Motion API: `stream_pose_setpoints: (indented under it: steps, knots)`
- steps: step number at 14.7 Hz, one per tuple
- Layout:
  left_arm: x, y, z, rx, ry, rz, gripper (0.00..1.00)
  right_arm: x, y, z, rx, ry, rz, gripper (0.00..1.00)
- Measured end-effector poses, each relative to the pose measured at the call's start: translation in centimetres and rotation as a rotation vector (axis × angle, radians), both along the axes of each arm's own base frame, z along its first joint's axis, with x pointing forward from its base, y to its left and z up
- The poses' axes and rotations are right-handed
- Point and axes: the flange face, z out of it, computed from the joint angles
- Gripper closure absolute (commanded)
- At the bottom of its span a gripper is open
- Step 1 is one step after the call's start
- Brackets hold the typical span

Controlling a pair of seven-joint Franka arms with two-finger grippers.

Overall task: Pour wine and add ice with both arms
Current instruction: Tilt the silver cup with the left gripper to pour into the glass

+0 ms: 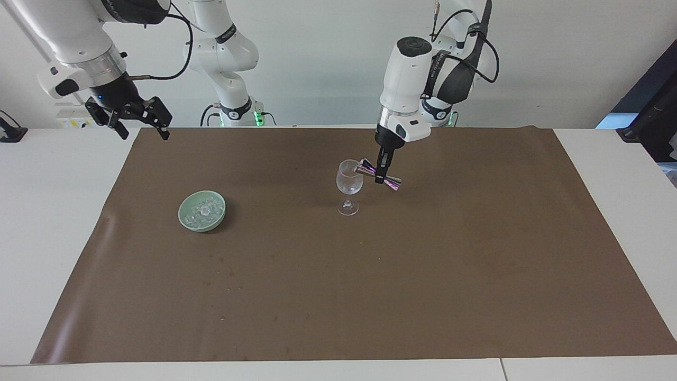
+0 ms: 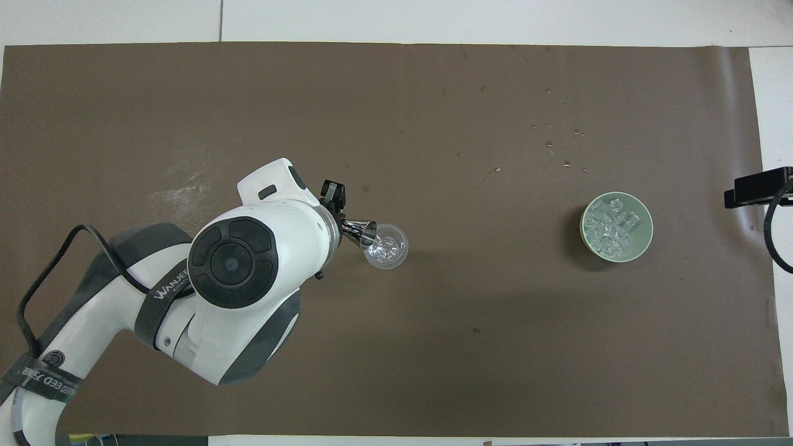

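One claw was in play. The left claw (image 1: 382, 170) was pinched on a metal jigger (image 1: 378, 174) at its narrow waist, and the jigger was laid nearly on its side, one mouth set at the rim of the wine glass (image 1: 349, 186), evidently so that its contents would run into the bowl. The glass was stood on the brown mat (image 1: 476, 254) near the middle of the tabletop (image 1: 608, 159), within easy reach of both arms. The ice (image 2: 612, 229) was heaped in a pale green bowl (image 2: 644, 238), well apart from the glass, toward the right arm's end, presumably left there for that arm. The right claw (image 1: 142, 126) was held spread above the mat's edge, waiting. On the left arm's strap, "WANJEE" could be partly read; the rest could not be made out.
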Motion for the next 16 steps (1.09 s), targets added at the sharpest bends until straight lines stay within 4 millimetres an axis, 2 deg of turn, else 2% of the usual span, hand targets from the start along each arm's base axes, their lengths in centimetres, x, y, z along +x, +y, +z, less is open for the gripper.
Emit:
stream_pose_setpoints:
  steps: [16]
  knots:
    - [-2.8, -4.0, 2.4, 0.259, -0.199, -0.183, 1.0, 0.0, 0.0, 0.0, 0.0, 0.0, 0.0, 0.0]
